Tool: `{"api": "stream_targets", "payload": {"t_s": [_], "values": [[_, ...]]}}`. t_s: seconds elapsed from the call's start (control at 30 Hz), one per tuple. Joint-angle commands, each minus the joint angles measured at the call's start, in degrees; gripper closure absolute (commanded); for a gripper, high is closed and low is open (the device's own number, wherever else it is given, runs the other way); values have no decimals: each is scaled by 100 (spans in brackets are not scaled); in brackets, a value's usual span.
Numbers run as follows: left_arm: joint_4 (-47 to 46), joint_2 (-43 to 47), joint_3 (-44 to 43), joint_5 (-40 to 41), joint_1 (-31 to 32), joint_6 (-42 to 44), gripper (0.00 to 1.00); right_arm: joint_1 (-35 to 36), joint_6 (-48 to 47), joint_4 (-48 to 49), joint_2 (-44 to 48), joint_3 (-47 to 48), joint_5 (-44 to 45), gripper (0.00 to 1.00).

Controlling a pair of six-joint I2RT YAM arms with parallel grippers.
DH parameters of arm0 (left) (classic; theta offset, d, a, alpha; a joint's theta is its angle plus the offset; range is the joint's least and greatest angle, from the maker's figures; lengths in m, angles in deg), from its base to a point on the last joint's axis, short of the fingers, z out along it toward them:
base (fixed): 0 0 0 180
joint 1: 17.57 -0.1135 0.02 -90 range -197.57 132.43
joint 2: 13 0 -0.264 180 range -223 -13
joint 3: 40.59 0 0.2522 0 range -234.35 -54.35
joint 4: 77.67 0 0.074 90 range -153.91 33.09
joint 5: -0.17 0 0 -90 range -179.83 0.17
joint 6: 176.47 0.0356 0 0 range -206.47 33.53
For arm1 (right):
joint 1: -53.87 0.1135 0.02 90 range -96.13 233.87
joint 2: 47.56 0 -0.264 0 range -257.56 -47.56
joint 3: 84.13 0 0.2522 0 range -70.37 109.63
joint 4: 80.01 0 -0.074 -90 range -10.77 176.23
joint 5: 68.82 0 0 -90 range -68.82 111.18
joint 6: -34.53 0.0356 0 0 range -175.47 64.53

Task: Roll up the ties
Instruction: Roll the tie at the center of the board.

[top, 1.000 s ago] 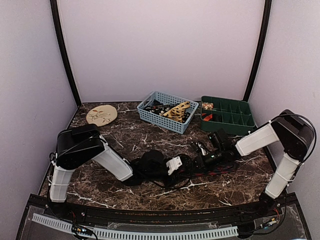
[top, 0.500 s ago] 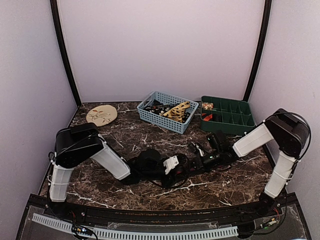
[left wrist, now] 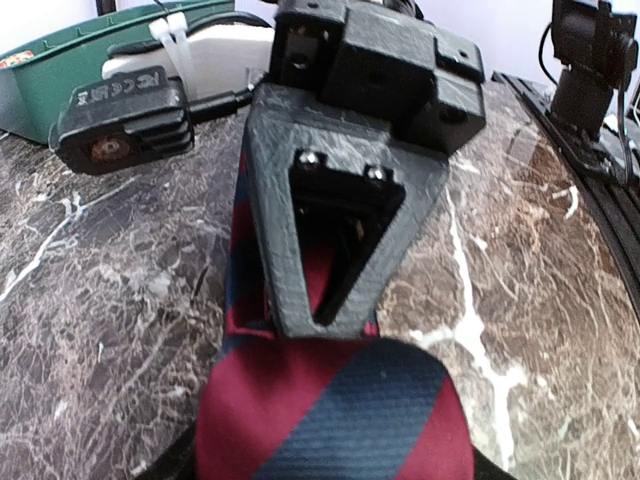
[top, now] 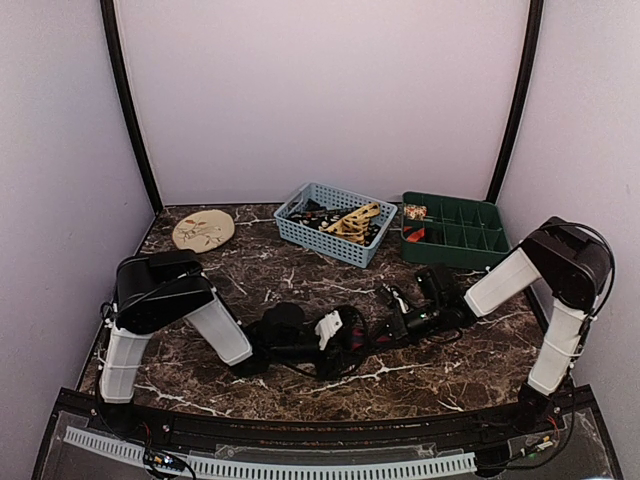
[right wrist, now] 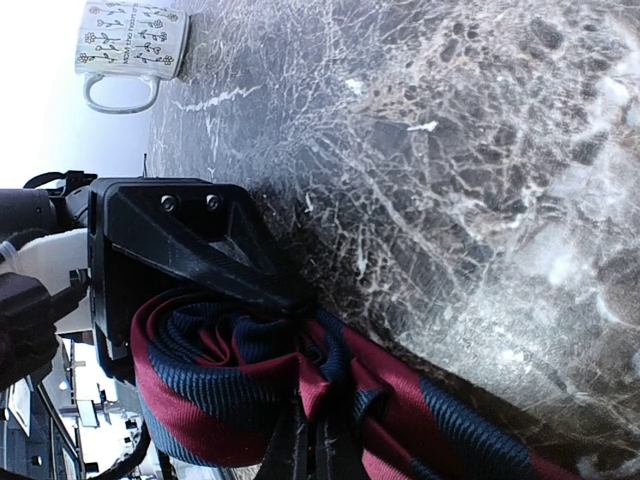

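My right jaws clench the red-and-navy striped fabric necktie [right wrist: 400,415], likely anchoring it for rolling; whether my left jaws grip it I cannot tell.

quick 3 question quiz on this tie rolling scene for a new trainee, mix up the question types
1. True or false: the right gripper is shut on the striped tie.
2. Pick one. The stripes on that tie are: A) red and navy, B) green and white, C) tan and black.
3. Short answer: in the top view, which container stands just to the right of the blue basket?

Key
1. True. Its fingertips pinch the fabric.
2. A.
3. The green tray with compartments.
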Motion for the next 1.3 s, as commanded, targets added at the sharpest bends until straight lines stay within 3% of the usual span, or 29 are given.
{"api": "stream_targets", "payload": {"t_s": [0.0,0.27,0.4,0.6,0.83,1.1,1.27], "values": [[-471,-273,-174,-8,-9,-425,40,-2,-124,-684,-388,-257,929,100],[860,-27,-412,-116,-57,61,71,-2,16,-646,-128,-254,817,99],[2314,494,-328,-196,-213,694,79,-13,-70,-967,414,-184,886,87],[4540,964,-562,-1,-410,1454,80,-12,42,-1261,1196,27,717,65],[5773,932,-924,-83,-448,1679,80,38,705,-692,1153,318,270,50],[5674,893,-926,-79,-441,1666,78,348,945,-435,652,663,204,52],[5655,857,-958,-128,-443,1667,78,456,919,-394,412,771,269,66]]}}
